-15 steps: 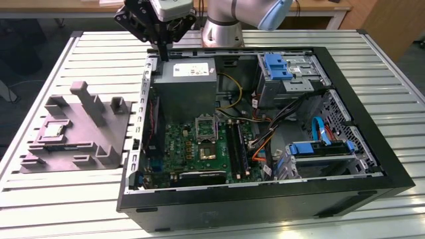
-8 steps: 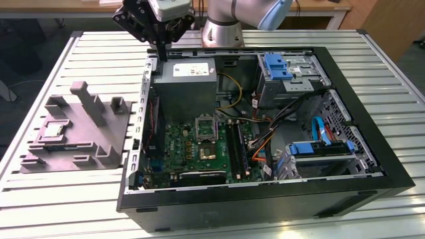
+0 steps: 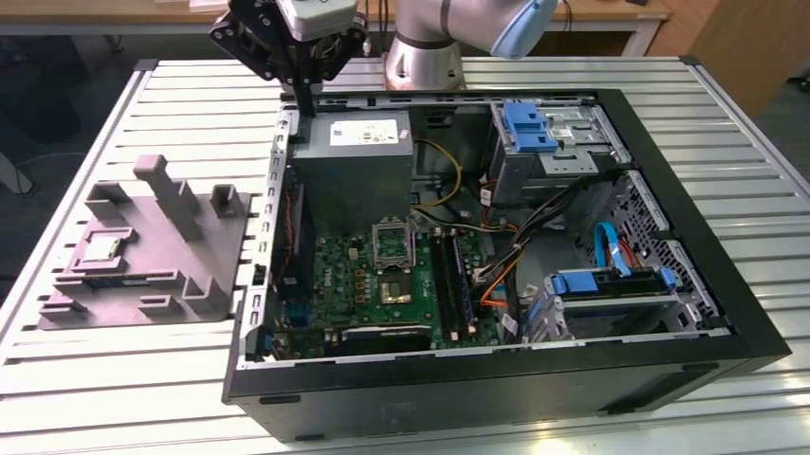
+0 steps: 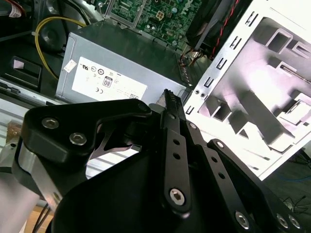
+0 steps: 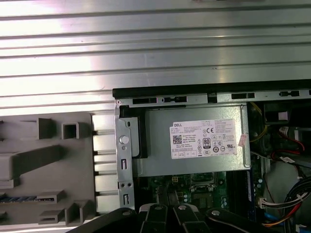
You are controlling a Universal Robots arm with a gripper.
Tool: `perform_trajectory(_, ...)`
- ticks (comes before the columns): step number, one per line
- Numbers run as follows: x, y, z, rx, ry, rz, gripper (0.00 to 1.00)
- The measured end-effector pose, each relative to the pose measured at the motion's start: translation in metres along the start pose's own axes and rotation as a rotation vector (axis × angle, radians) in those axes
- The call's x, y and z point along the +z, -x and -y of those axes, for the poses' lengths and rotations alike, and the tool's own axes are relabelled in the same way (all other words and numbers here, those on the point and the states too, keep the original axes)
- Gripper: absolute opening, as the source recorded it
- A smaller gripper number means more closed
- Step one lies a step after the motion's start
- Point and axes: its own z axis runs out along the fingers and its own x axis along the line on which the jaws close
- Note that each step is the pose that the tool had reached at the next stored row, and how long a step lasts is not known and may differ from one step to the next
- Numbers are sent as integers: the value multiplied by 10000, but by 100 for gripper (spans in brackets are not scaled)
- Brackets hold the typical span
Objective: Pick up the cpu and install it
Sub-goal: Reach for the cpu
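The cpu lay flat in a recess of the grey tray on the table. It was well apart from the claw, toward the exterior view's left. The claw hung at the corner of the open computer case, above the power-supply box. It was clenched and grasped nothing. The second wrist view showed its fingertips meeting. The first wrist view showed the box's white label squarely.
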Motion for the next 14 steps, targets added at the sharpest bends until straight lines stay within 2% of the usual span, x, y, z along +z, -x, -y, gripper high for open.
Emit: perform_trajectory(14,-1,-52,4,0,1,0,11)
